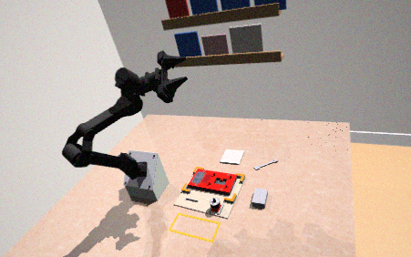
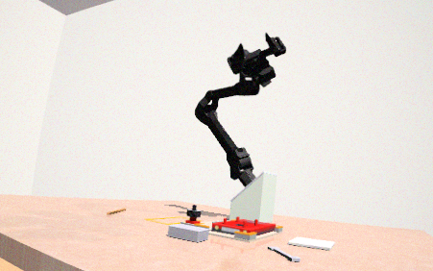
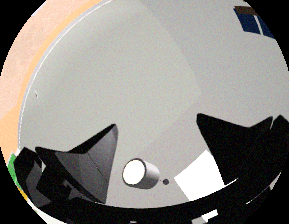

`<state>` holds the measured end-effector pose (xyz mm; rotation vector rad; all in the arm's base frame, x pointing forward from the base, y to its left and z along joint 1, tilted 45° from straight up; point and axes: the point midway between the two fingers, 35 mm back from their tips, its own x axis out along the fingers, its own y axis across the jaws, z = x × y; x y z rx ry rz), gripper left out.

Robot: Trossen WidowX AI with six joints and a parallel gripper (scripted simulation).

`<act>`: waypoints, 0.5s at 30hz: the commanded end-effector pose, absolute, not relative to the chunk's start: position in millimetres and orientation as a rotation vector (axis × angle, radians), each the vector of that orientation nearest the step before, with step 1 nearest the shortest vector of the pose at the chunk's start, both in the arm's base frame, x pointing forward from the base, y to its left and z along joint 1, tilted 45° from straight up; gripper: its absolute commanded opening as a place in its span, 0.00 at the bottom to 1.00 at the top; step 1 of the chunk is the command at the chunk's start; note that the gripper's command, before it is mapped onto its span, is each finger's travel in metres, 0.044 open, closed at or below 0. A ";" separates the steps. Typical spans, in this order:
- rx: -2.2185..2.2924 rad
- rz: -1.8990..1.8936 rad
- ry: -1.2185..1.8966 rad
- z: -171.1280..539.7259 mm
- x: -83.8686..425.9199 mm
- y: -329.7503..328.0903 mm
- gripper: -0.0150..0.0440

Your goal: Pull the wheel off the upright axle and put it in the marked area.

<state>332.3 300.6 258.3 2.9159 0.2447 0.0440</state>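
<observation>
The dark wheel (image 1: 214, 204) (image 2: 194, 212) sits on the upright axle, whose dark tip shows above it in the exterior view. A small red base is under it, at the front corner of a pale board (image 1: 183, 204). The marked area is a yellow outline (image 1: 191, 235) on the table, just in front of that board. My gripper (image 1: 186, 68) (image 2: 253, 39) (image 3: 157, 123) is open with nothing between the fingers. It is raised high above the table, far from the wheel, and points away from the arm's base. The wrist view shows neither the wheel nor the marked area.
A red plate (image 1: 211, 181) (image 2: 245, 226) lies on the pale board between orange corner pieces. A grey box (image 1: 260, 198) (image 2: 187, 234), a wrench (image 1: 265, 164) (image 2: 283, 254) and a white tile (image 1: 232, 157) (image 2: 311, 243) lie nearby. A brown stick (image 2: 116, 211) lies farther off.
</observation>
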 end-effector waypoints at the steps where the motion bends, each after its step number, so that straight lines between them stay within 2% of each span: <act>1: 2.905 0.039 0.242 257.3 333.2 300.1 0.89; 4: 2.739 -0.030 0.213 242.3 346.8 292.8 0.76; 15: 1.674 -0.464 0.195 150.8 412.0 206.5 0.76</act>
